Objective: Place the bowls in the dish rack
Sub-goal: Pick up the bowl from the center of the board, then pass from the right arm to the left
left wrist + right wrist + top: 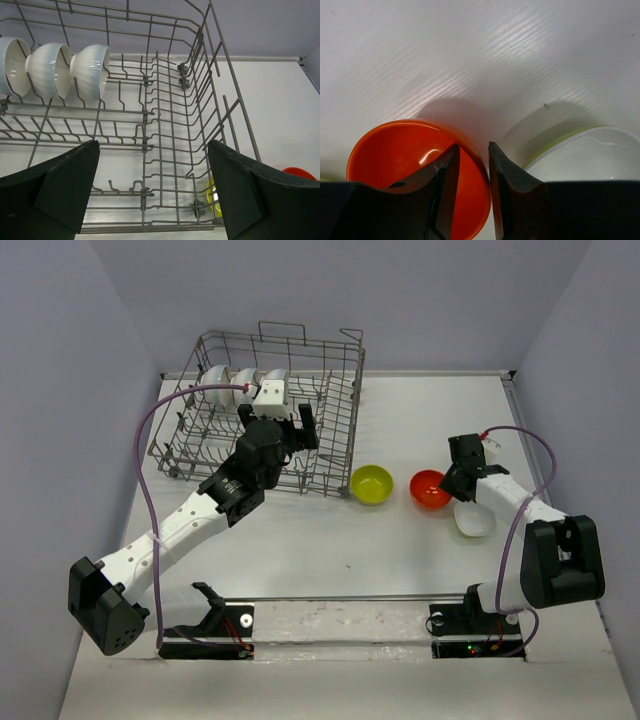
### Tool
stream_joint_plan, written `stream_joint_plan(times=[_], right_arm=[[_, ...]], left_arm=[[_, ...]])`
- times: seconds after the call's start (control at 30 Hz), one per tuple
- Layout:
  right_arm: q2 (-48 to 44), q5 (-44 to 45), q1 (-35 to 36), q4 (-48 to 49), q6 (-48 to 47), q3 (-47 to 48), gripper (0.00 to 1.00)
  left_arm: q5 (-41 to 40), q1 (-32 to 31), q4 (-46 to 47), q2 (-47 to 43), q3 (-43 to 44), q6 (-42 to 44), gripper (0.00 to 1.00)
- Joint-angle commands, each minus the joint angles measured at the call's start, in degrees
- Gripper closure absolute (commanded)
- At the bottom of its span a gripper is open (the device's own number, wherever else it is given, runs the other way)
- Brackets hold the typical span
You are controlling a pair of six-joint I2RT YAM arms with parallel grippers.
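The grey wire dish rack (pixel 340 430) stands at the far left and fills the left wrist view (pixel 170 130). Three white bowls (pixel 238 380) stand on edge in its back left row, also in the left wrist view (pixel 55 70). My left gripper (pixel 288 435) hovers over the rack's right half, open and empty (pixel 152 192). An orange bowl (pixel 430 489) sits on the table. My right gripper (pixel 450 478) straddles its right rim (pixel 472 150), one finger inside the orange bowl (pixel 395 155) and one outside, jaws a little apart.
A yellow-green bowl (pixel 371 484) sits just right of the rack, seen through its wires (pixel 212 192). A white bowl (pixel 474 518) with a greenish edge (pixel 590 155) lies right of the orange bowl, under my right arm. Grey walls enclose the table.
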Motion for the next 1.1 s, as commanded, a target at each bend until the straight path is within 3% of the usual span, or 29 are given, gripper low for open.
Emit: stream_joint_plan(times=[0.0,0.23,1.07], right_arm=[[0.3,0.1,-0.4,3.1,0.4,-0.2,0.68],[0.0,0.2,-0.4,3.1,0.4,-0.2,0.99],[-14.7,-2.6,-0.4,-4.3,-1.5,11.3,0.99]], left_arm=[[-0.6,-0.3,1.6,-0.3,-0.1,-0.7,0.01],[-0.5,-0.3,0.4,-0.5,0.5,-0.9,0.01],[2.9,-1.9,-5.4,4.7,11.5,-1.9,0.02]])
